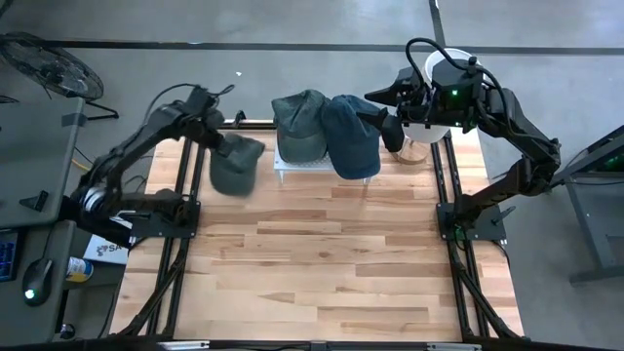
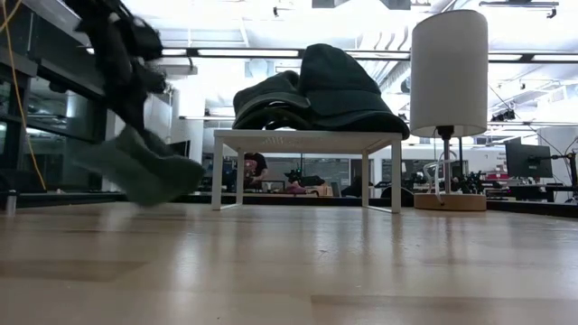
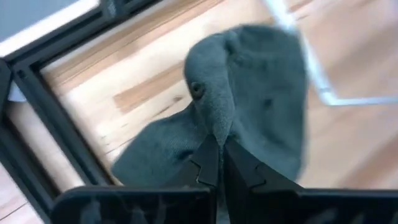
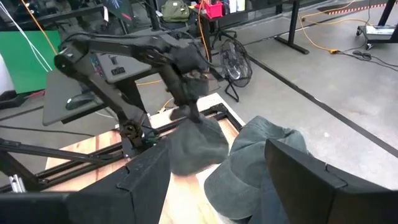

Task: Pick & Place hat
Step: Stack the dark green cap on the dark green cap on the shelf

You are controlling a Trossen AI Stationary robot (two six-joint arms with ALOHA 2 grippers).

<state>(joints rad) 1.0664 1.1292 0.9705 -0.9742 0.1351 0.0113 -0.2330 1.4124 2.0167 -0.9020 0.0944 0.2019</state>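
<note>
We see the wooden table [image 1: 322, 263] with a white rack [image 2: 307, 138] at upper centre carrying two caps [image 1: 327, 129], a lamp [image 2: 449, 77] just right of it. At upper left, our left gripper [image 1: 222, 139] clenches a grey hat [image 1: 235, 164] (hanging beside the rack), while the right gripper [image 1: 380, 105] hovers released over the caps.

My left claw [image 3: 217, 163] black, pinching grey-green hat [image 1: 235, 163]. Two more hats [image 1: 325, 132], dark green-blue, on white stand [image 2: 307, 138]. Table [image 1: 322, 263] light wood stripes.
</note>
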